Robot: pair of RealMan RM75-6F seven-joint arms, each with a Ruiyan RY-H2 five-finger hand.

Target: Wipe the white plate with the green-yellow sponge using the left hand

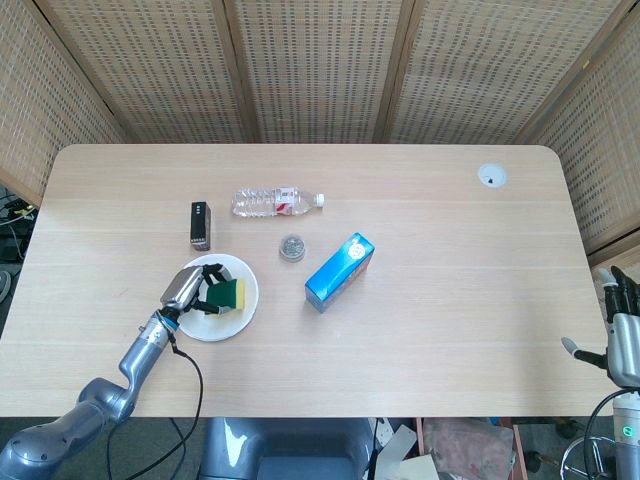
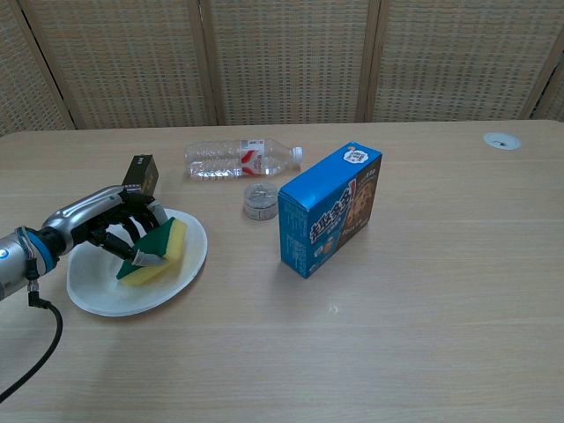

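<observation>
The left hand is gripping the sponge, fingers curled round it, pressing it on the plate. It should be keeping the pressure light and the sponge flat. The right hand is hanging open, off the table.

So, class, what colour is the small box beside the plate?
The box is black, clearest in the head view.

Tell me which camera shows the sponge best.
The chest view: the sponge shows large, its green and yellow layers clear, gripped by the left hand on the white plate. The head view shows only a small patch.
</observation>
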